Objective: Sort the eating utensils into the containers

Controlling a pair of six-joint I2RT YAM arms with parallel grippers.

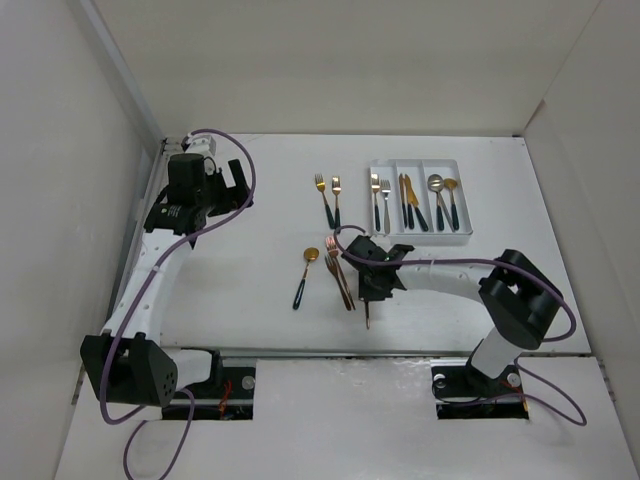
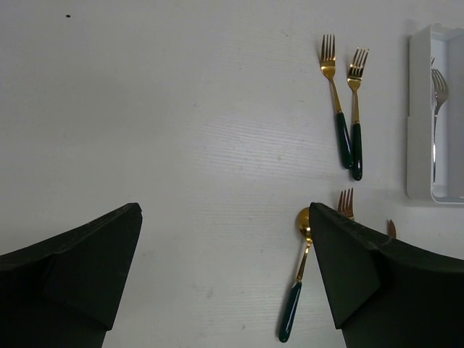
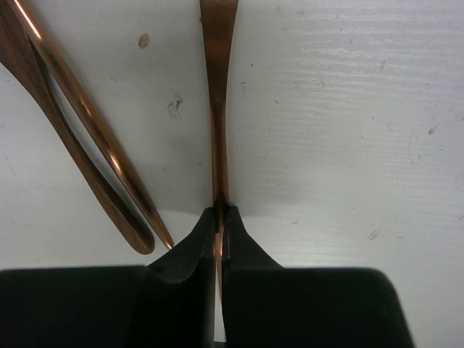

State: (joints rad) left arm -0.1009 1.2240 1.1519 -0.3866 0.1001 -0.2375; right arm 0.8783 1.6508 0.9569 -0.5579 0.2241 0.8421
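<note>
Two loose gold forks (image 1: 337, 200), one gold spoon (image 1: 304, 280), one tray (image 1: 420, 239)

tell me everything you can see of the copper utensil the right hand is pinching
The copper utensil is a slim, rose-coloured metal strip, all one material with no dark handle. The right hand is shut on its narrow part, and it runs straight away from the hand, widening toward the far end. Its head is out of view, so fork, spoon or knife cannot be told. Two other copper pieces lie beside it, not touching.
</note>
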